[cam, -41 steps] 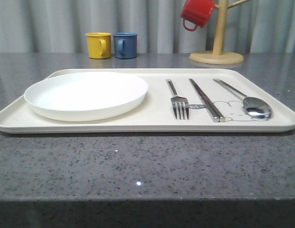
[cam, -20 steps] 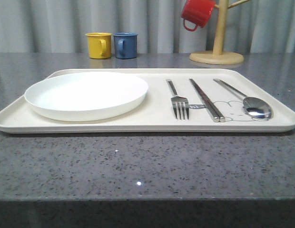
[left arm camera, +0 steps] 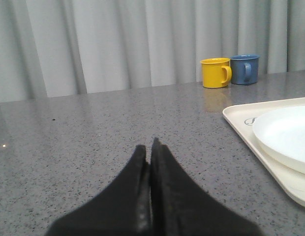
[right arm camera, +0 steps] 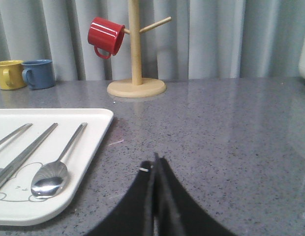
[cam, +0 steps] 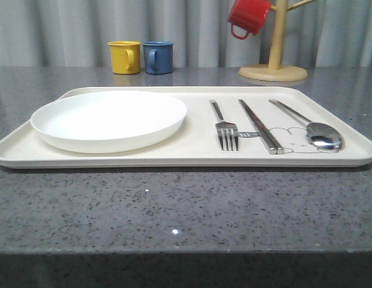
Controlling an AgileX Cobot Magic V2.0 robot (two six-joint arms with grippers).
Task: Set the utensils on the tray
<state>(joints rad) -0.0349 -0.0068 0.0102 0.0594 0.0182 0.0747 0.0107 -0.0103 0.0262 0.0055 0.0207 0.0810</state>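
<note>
Tray (cam: 192,157) on bench (cam: 186,210) held white plate (cam: 108,120) at left; fork (cam: 225,129), chopsticks (cam: 260,126), spoon (cam: 312,129) at right. Left gripper (left arm camera: 150,145) and right gripper (right arm camera: 155,161): jaws pressed together, holding nothing.

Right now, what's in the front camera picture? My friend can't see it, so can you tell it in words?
A cream tray on a grey table holds a white plate on the left and a fork, chopsticks and spoon side by side on the right. Behind it stand a yellow mug, a blue mug, and a red mug hanging on a wooden stand.

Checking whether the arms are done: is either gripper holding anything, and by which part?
Nothing is held: the left gripper and right gripper are both shut, empty.
</note>
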